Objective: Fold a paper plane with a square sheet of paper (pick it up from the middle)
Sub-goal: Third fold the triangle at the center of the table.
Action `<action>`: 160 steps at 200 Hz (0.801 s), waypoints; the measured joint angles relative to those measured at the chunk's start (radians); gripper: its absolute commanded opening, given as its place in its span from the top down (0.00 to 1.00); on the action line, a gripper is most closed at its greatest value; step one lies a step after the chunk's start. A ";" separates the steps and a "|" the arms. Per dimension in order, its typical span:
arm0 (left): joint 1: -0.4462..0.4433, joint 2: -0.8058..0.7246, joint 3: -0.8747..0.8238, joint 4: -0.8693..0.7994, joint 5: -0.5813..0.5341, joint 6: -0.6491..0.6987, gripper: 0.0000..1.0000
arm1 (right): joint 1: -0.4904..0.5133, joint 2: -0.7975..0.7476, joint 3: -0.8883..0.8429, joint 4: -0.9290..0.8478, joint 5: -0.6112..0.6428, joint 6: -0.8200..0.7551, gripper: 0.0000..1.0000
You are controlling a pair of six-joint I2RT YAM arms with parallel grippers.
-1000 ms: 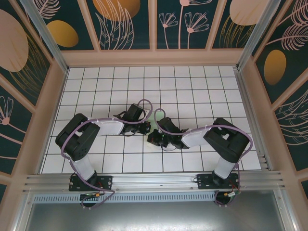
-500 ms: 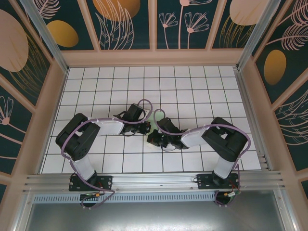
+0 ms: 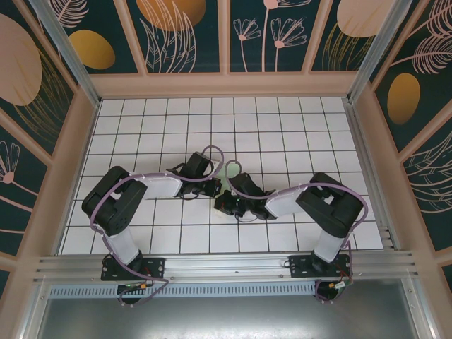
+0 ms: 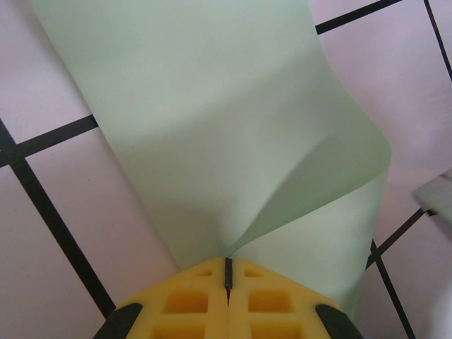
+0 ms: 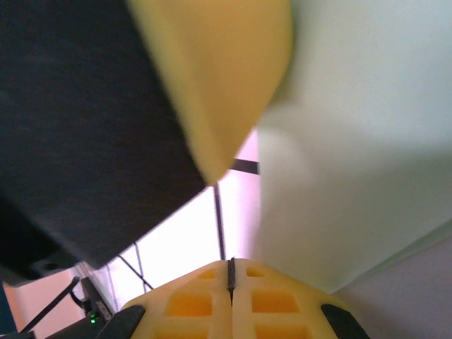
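The square sheet of paper [image 4: 212,106] is pale mint green and lies on the white grid tiles, with one flap curling up off it. The flap's fold runs straight into the tip of my left gripper [image 4: 227,261], which is shut on the paper there. My right gripper [image 5: 230,263] is shut with nothing between its fingers, its tip low over the tiles just left of the paper [image 5: 353,141]. The left gripper's yellow finger [image 5: 226,70] hangs close above it. From above, both grippers [image 3: 214,188] [image 3: 223,203] meet mid-table and cover most of the paper [image 3: 230,169]. There is no paper plane yet.
The white tiled table [image 3: 282,127] has black grid lines and is boxed in by wooden walls with dark floral panels [image 3: 191,35]. Purple cables [image 3: 212,152] loop over both wrists. An aluminium rail [image 3: 226,265] runs along the near edge by the arm bases.
My right gripper has crept slightly left, closer to the left gripper. The left arm has held still.
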 measured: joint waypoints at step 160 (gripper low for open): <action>0.000 0.007 0.007 0.001 0.007 0.000 0.97 | -0.115 -0.131 -0.045 -0.034 -0.021 -0.048 0.93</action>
